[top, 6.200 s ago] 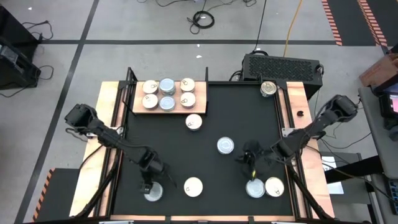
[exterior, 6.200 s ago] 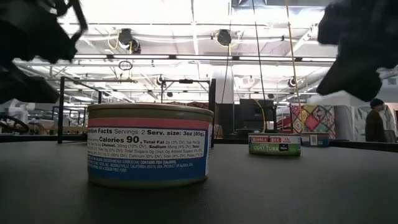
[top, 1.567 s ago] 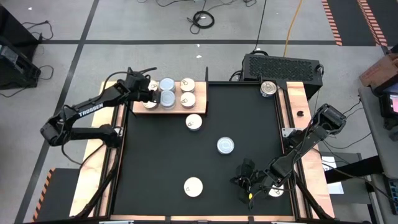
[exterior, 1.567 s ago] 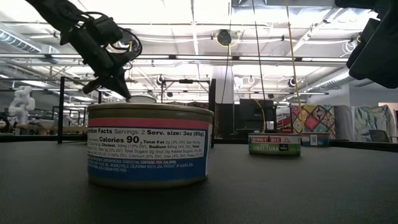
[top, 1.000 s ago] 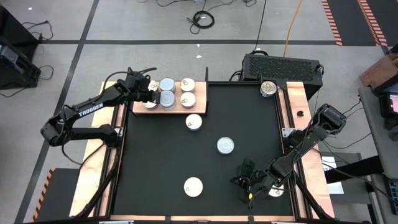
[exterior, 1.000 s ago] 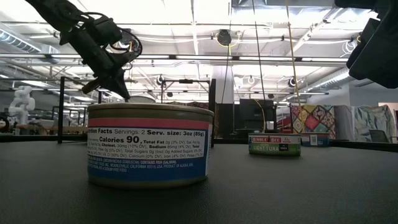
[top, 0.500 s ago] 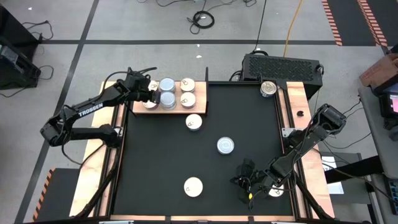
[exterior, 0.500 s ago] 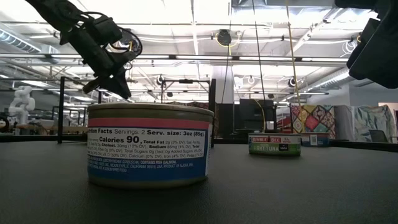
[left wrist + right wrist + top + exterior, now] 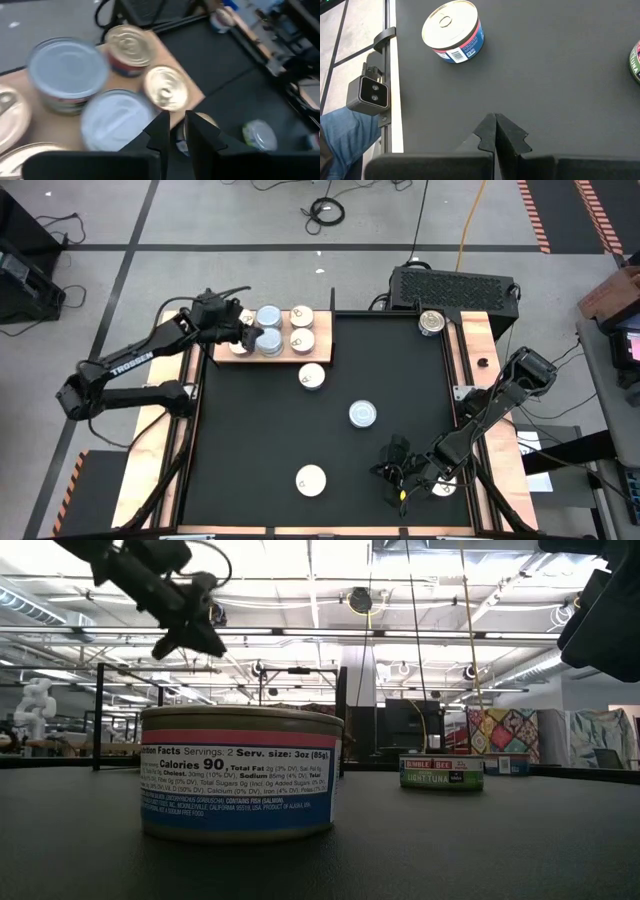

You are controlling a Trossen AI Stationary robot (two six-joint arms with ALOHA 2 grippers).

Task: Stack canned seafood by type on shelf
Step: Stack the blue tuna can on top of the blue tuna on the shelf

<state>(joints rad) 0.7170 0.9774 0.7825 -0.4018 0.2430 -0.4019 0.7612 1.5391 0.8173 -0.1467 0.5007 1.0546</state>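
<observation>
The shelf (image 9: 322, 351), a light wood board, lies at the table's far left and bears several tins. Among them are two silvery-blue ones (image 9: 67, 67) (image 9: 116, 119) and two gold-topped ones (image 9: 127, 45) (image 9: 165, 87). My left gripper (image 9: 252, 338) hangs above the shelf's near-left part. Its fingers (image 9: 175, 131) are slightly apart with nothing between them. Three tins stand loose on the black mat (image 9: 312, 376) (image 9: 362, 414) (image 9: 311, 479). My right gripper (image 9: 495, 125) is shut and empty near the mat's near-right corner, pointing at the cream-topped tin (image 9: 452, 31).
One more tin (image 9: 431, 322) sits at the far right corner by the black box (image 9: 455, 285). Another (image 9: 440, 485) lies under my right arm. Wooden side strips (image 9: 485, 340) flank the mat. In the low view a tin (image 9: 240, 775) stands close in front.
My left gripper has risen from the tins on the shelf and drifted a little toward the table's right; the tins stay put. My right arm has kept still.
</observation>
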